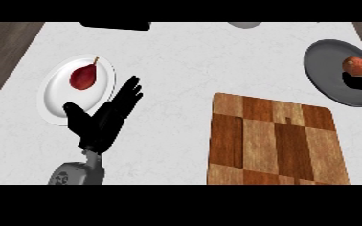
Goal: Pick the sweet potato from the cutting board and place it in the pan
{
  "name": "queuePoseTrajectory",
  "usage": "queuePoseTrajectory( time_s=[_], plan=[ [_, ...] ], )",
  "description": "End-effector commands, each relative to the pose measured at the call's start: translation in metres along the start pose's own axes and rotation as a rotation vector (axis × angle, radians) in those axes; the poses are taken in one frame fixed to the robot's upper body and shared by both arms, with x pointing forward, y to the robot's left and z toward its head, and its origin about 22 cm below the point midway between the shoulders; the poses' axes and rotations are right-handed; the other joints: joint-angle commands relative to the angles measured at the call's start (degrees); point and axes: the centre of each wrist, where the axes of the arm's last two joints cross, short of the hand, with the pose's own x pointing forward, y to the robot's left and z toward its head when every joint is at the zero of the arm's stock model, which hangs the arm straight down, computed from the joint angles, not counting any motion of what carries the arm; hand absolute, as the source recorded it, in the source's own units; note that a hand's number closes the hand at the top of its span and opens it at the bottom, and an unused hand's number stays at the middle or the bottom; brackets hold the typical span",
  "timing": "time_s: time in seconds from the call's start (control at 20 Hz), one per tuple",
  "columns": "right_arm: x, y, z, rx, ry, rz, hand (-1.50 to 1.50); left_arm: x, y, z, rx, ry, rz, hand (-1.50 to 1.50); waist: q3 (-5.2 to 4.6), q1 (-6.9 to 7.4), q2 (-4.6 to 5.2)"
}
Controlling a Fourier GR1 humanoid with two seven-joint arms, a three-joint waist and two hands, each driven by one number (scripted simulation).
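Observation:
The sweet potato, reddish brown, is in my right hand over the dark grey pan at the right edge of the head view; the black hand just below it is partly cut off by the edge. The wooden cutting board at lower right has nothing on it. My left hand stands open at lower left, fingers up, overlapping the rim of a white plate. My right hand shows only in part.
A white plate at left holds a red pear. A black object and a grey round object sit at the counter's far edge. Dark wood floor shows beyond the counter's left edge.

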Motion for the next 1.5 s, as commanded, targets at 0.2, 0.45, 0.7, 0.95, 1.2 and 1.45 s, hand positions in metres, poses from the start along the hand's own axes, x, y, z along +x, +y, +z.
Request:
queuePoseTrajectory(
  time_s=[0.2, 0.45, 0.7, 0.95, 1.2, 1.45],
  plan=[
    [-0.009, 0.002, 0.003, 0.144, 0.068, -0.039, -1.5, 0.0, -0.004, 0.0, -0.01, -0.006, 0.003, 0.0, 0.29, 0.9, 0.3],
    [0.008, 0.002, -0.004, 0.067, 0.04, -0.334, -1.5, -0.004, 0.005, 0.0, 0.021, 0.008, 0.01, 0.0, 0.41, -0.65, -0.12],
    [-0.008, -0.011, -0.009, 0.061, 0.095, -0.558, -1.5, -0.004, 0.009, 0.003, 0.014, 0.012, 0.022, 0.0, 0.29, -1.15, -0.25],
    [-0.06, -0.03, 0.002, 0.197, 0.107, -0.652, -1.5, -0.009, 0.019, 0.007, 0.026, 0.025, 0.006, 0.0, 0.23, -2.18, -0.32],
    [-0.102, -0.042, 0.022, 0.28, 0.028, -0.711, -1.5, -0.006, 0.021, 0.008, 0.045, 0.018, 0.009, 0.0, 0.18, -2.8, -0.75],
    [-0.126, -0.074, 0.016, 0.36, 0.017, -0.757, -1.5, -0.003, 0.003, 0.01, 0.048, 0.023, 0.019, 0.0, 0.15, -2.63, -1.2]
  ],
)
